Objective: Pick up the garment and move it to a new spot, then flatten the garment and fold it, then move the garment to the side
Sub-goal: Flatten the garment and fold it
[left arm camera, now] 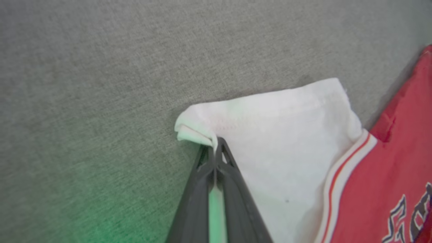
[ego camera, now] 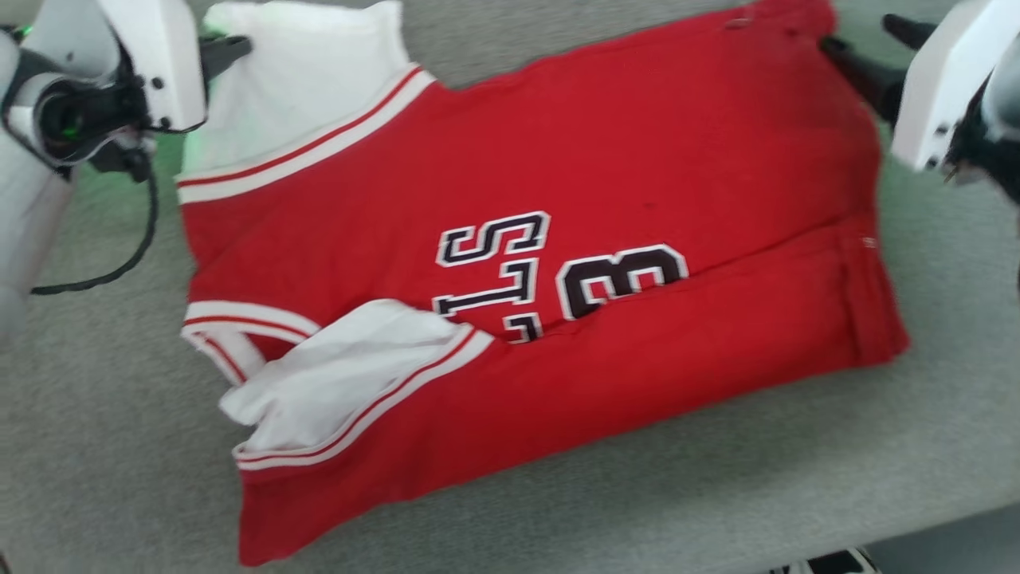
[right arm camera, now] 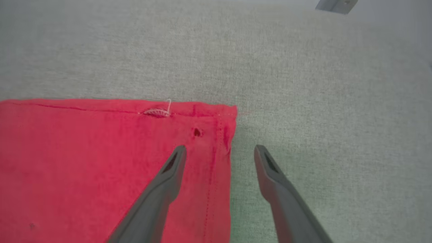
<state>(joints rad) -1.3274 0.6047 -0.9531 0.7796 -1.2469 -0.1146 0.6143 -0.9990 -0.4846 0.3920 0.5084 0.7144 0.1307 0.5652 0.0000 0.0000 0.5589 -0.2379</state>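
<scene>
Nearest the robot, the grey woven-cloth bench (ego camera: 119,446) runs bare up to the small red jersey shirt with white sleeves and striped trim (ego camera: 606,159). The shirt rests flat on the bench with its long axis across it, sleeves to the robot's left and hem to its right. Its near long edge looks already turned up over the body, hiding the lower part of the black print (ego camera: 558,271), and the near white sleeve (ego camera: 335,383) lies on top.

Both arms stand at the far long edge. At its left end the left tool (left arm camera: 214,146) has its two dark fingers pressed together, clamped on the corner of the far white sleeve (left arm camera: 280,135). At its right end the right tool (right arm camera: 218,150) stands with fingers apart, one above red cloth and the other above bare bench. The red hem corner (right arm camera: 222,118) lies just ahead of the tips, ungripped.

I judge the next move turns on that corner. The right arm is nearer and must ease forward and close on it before the far edge can be carried.
</scene>
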